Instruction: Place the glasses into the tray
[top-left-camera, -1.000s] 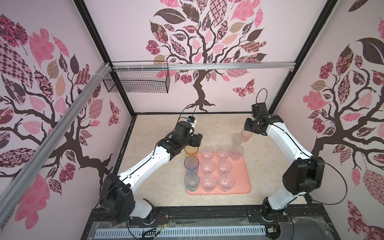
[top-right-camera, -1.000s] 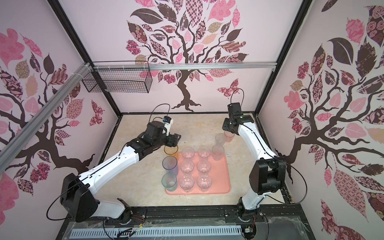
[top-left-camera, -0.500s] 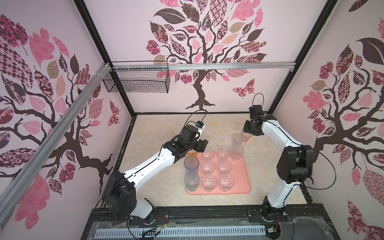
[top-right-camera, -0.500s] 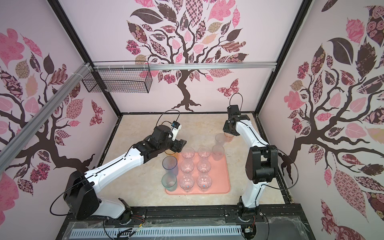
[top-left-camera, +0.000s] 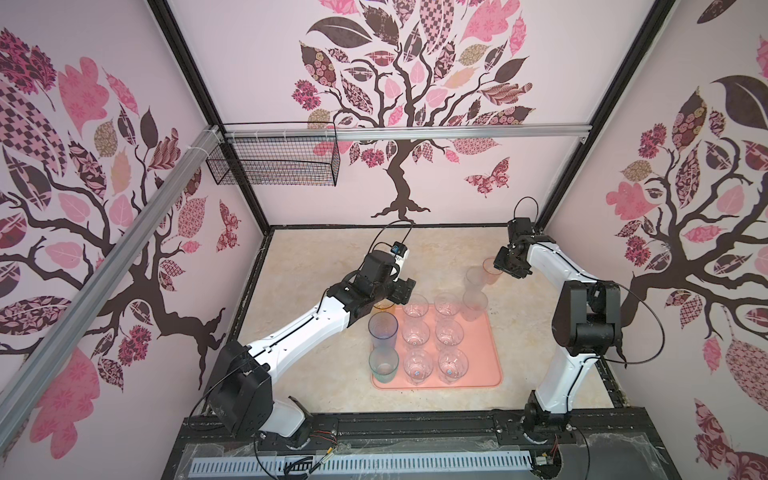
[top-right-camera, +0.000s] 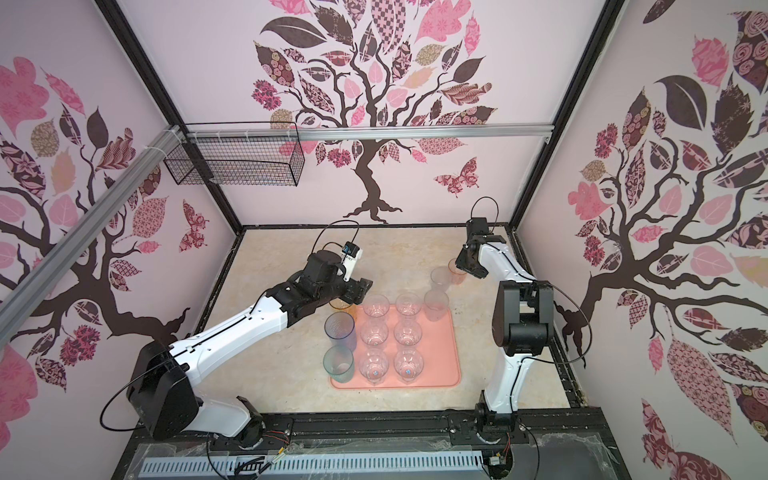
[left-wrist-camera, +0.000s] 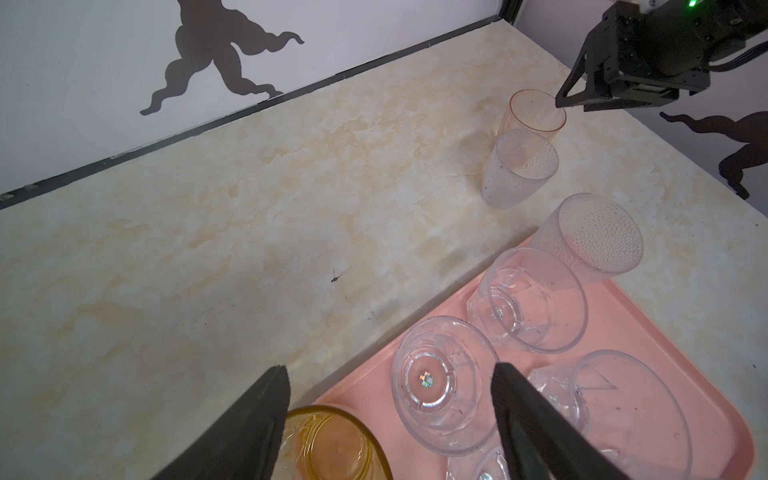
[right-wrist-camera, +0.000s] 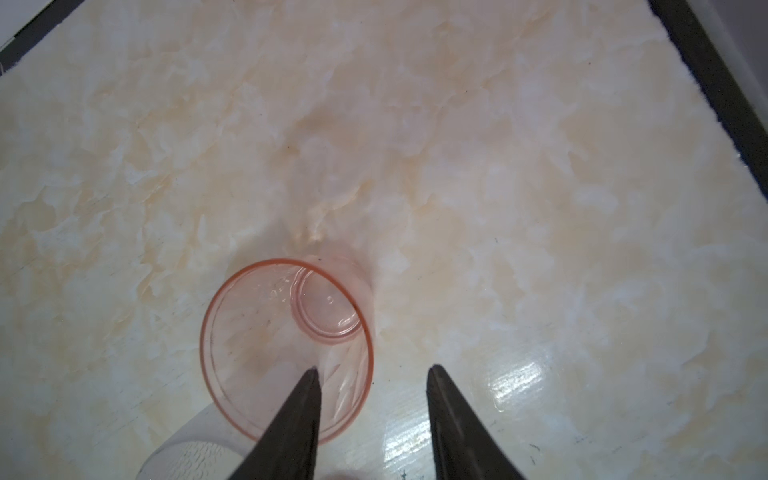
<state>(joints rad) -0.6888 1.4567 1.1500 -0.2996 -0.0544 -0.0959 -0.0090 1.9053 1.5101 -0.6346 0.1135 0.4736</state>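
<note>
Pinkish glass (right-wrist-camera: 286, 349) rim between right jaws, unclear from above

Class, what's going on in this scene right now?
Two robot arms are loading glasses onto a pink tray. Six clear glasses, a tall blue-grey one and a teal one already stand on it. The right gripper, open, straddles the wall of a pinkish-orange glass on the table, not yet gripping. The left gripper, open and empty, hovers by an amber glass at the tray's corner.
</note>
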